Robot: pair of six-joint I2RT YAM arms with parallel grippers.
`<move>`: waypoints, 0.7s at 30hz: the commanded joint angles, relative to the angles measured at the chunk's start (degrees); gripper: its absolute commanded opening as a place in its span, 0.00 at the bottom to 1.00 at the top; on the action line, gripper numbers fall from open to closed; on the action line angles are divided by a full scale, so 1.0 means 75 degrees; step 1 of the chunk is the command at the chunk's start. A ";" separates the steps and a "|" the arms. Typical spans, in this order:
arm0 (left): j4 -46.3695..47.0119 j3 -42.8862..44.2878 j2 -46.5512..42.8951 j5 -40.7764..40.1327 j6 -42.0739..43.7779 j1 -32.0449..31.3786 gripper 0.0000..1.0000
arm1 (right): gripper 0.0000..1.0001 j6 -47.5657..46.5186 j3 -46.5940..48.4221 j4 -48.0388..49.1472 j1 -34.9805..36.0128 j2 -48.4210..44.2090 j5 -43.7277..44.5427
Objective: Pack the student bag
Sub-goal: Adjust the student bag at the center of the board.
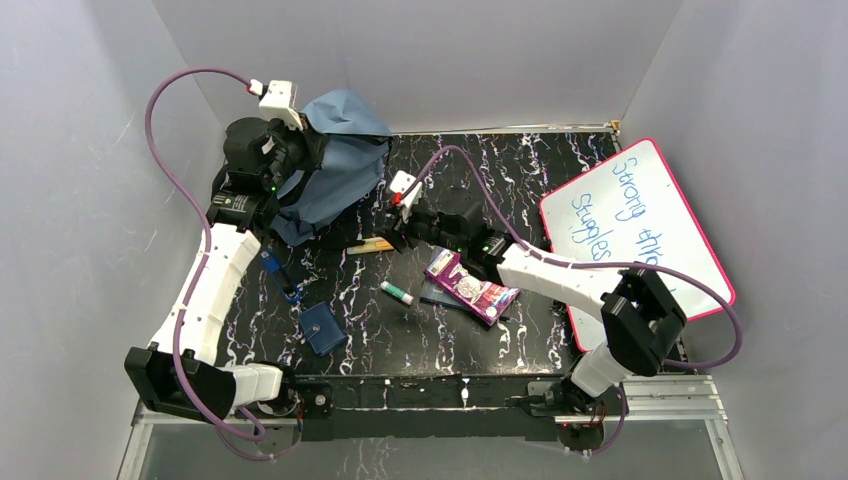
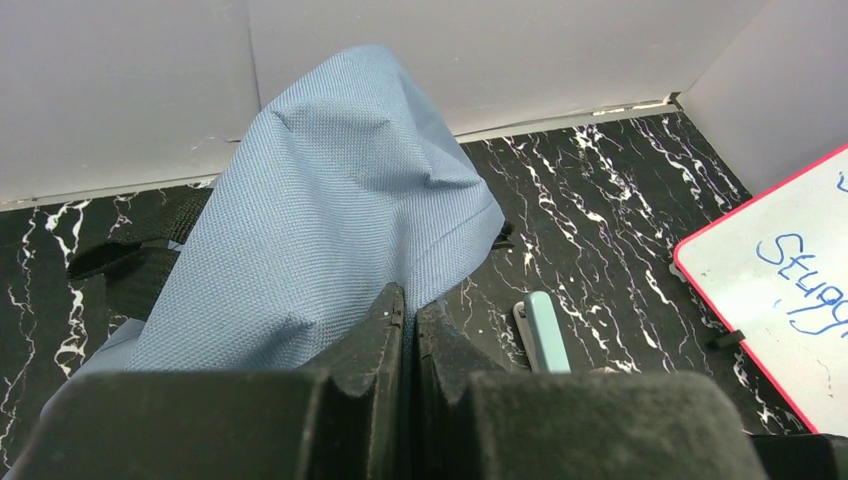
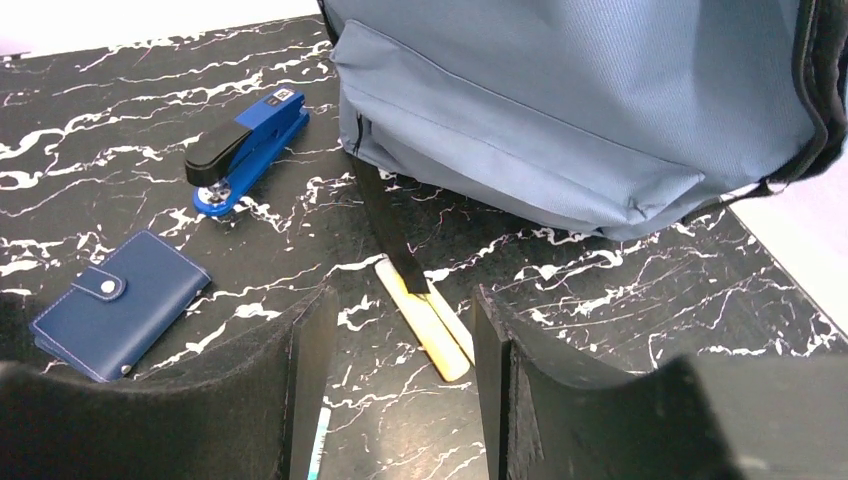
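Closest to the lens in the right wrist view: the right gripper, black fingers spread, nothing clamped. Straight ahead of it, just past the fingertips, the backpack, slumped at the far left of the table, front pocket facing this gripper, top hauled up into a peak. Up at that peak, the left gripper, fingers pressed together, seemingly pinching a fold of the blue cloth, though hard to be sure with the pinch hidden behind the pads. Black zip edge along the bag's right side, possibly the mouth; not clear from here. Trailing from the bag toward the open jaws, a black strap, ending on top of a pale stick. Stick flat on the table, between the spread fingers but touched by neither, long axis nearly along the line of reach toward the bag, so crosswise to the closing direction. Right arm plainly the nearer to it; left arm taken up with the bag. Probably next: left gripper closes afresh on the bag. Left arm folded up high at the far-left corner, wrist above the bag; right arm stretched low across the middle, wrist nearly level. Off to the gripper's left, a blue stapler near the bag's corner and a dark-blue wallet farther out.
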 commanded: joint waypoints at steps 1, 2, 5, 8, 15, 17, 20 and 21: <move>-0.0170 0.0330 -0.0042 0.0295 0.0028 -0.0007 0.05 | 0.60 -0.0682 0.0036 0.0669 -0.0056 -0.0103 -0.0413; -0.0211 0.0349 -0.0031 0.0358 0.0018 -0.0008 0.06 | 0.60 -0.0950 -0.0037 0.0820 -0.0061 -0.0148 -0.0448; -0.0279 0.0416 -0.0023 0.0581 0.0036 -0.0018 0.08 | 0.65 -0.1897 -0.0369 0.1696 -0.0208 -0.0226 -0.0795; -0.0341 0.0461 -0.0041 0.0713 0.0051 -0.0012 0.17 | 0.68 -0.2532 -0.0615 0.2703 -0.0500 -0.0134 -0.1757; -0.0364 0.0357 -0.0106 0.0764 0.0110 -0.0012 0.40 | 0.67 -0.2104 0.0691 0.2781 -0.0674 0.0762 -0.2407; -0.0355 0.0329 -0.0093 0.0795 0.0110 -0.0015 0.44 | 0.66 -0.1662 0.0963 0.2976 -0.0671 0.1034 -0.2404; -0.0376 0.0322 -0.0100 0.0835 0.0110 -0.0018 0.54 | 0.66 -0.1270 0.1269 0.3254 -0.0676 0.1396 -0.2284; -0.0374 0.0320 -0.0111 0.0866 0.0110 -0.0018 0.58 | 0.66 -0.1226 0.1408 0.3188 -0.0675 0.1535 -0.2229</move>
